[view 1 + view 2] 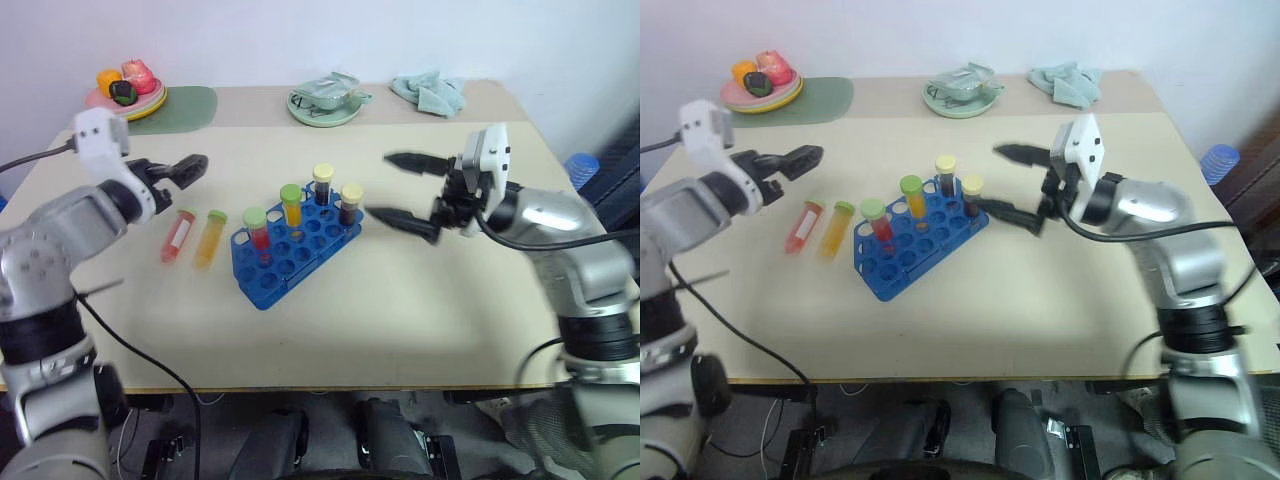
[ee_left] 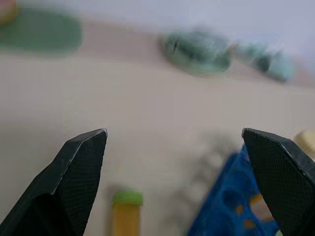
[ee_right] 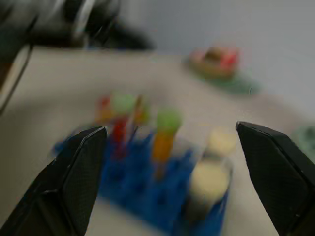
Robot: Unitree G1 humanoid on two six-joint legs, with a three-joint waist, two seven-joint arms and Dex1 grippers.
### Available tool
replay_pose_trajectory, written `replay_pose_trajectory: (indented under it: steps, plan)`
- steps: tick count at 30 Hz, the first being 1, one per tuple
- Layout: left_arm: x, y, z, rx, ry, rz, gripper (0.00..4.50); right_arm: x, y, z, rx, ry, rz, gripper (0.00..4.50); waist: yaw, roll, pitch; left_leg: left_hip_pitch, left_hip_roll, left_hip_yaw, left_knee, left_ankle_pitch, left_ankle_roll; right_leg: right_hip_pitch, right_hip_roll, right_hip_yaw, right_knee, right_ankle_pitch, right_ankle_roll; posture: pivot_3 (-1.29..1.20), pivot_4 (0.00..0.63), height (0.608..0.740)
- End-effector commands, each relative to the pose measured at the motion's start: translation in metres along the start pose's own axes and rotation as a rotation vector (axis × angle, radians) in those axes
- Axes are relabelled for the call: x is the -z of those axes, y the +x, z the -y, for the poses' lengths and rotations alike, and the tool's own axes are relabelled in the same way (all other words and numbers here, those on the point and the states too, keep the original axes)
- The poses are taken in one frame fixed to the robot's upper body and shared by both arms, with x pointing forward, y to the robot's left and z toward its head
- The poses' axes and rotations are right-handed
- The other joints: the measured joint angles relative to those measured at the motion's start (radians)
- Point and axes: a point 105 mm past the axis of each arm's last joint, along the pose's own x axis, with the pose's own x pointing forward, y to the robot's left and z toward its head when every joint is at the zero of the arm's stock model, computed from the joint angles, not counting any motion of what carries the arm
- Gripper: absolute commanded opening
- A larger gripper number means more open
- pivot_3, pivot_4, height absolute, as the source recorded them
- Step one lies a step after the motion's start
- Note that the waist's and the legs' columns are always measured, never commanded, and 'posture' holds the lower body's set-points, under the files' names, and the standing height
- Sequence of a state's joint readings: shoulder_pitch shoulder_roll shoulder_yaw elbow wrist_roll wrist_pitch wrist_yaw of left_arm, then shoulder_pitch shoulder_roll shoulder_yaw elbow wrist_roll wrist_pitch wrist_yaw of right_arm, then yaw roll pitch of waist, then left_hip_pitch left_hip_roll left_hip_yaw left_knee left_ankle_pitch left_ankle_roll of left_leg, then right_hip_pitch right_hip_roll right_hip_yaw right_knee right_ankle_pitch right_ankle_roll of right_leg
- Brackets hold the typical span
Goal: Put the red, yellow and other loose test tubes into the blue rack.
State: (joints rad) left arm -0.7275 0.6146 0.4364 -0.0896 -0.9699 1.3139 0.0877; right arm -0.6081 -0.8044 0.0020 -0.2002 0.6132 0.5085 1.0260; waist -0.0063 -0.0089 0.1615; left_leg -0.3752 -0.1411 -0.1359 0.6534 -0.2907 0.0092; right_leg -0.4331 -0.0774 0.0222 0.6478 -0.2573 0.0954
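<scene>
The blue rack [image 1: 295, 250] sits near the middle of the table [image 1: 420, 320], turned at a slant, and four capped tubes already stand upright in its holes: a red one with a green cap [image 1: 256, 228], an orange one with a green cap [image 1: 291, 207], and two dark ones with pale yellow caps [image 1: 322, 186] [image 1: 351, 203]. Most of the holes are open.

Two tubes are left. A red tube [image 1: 178, 236] and a yellow-orange tube [image 1: 210, 237] lie flat on the table side by side, just to the left of the rack and not touching it. So the job looks roughly two-thirds done, with those two to be picked up and stood in free holes.

Neither arm carries anything. The left gripper [image 1: 185, 170] hangs above and beyond the two lying tubes, jaws spread and empty. The right gripper [image 1: 405, 192] hovers just right of the rack, pointing toward it, jaws also spread wide with nothing between them.

Along the far edge sit a plate of toy food [image 1: 125, 92], a green mat [image 1: 185, 105], a dish [image 1: 325, 100] and a crumpled cloth [image 1: 428, 92], all well clear of the work.
</scene>
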Motion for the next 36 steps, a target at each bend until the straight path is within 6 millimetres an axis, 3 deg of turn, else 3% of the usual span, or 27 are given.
replay_pose_trajectory:
  steps: [1,5,14,18,25,36]
  plan:
    - [0.013,0.008,-0.001,-0.075,-0.022,-0.177,4.50,-0.012,-0.007,-0.008,-0.139,0.005,-0.086,4.27,-0.006,-0.002,0.001,0.000,0.000,0.000,0.000,0.000,0.000,0.000,0.000,0.000,0.000,0.000,0.000,0.00,0.150,0.740]
    - [0.026,0.018,-0.002,-0.141,-0.032,-0.296,4.50,-0.019,-0.006,-0.005,-0.211,0.000,-0.128,4.27,-0.011,-0.002,0.001,0.000,0.000,0.001,0.000,0.001,-0.001,-0.001,0.000,0.000,0.001,0.000,0.000,0.00,0.150,0.740]
    - [0.035,0.024,-0.031,-0.329,-0.067,-0.389,4.50,-0.055,0.029,0.005,-0.282,-0.062,-0.065,4.27,-0.003,-0.006,0.004,-0.003,0.000,0.001,0.001,0.001,-0.002,-0.004,-0.001,0.000,0.002,0.000,0.000,0.00,0.150,0.740]
    - [0.039,0.027,-0.033,-0.349,-0.061,-0.422,4.50,-0.058,0.044,0.007,-0.303,-0.068,-0.087,4.27,-0.004,-0.006,0.004,-0.015,0.000,0.000,0.010,0.001,-0.002,-0.011,-0.001,-0.003,0.004,0.001,0.001,0.00,0.150,0.740]
    - [0.053,0.038,-0.031,-0.346,-0.049,-0.463,4.50,-0.064,0.063,0.015,-0.291,-0.089,-0.067,4.27,-0.005,-0.006,0.004,-0.016,-0.001,0.000,0.012,0.001,-0.001,-0.011,-0.002,-0.003,0.004,0.002,0.002,0.00,0.150,0.740]
    - [0.046,0.059,-0.010,-0.337,-0.036,-0.480,4.50,-0.067,0.068,0.019,-0.284,-0.104,-0.048,4.27,-0.007,-0.006,0.004,-0.016,-0.001,-0.001,0.012,0.001,-0.001,-0.011,-0.002,-0.003,0.004,0.002,0.002,0.00,0.150,0.740]
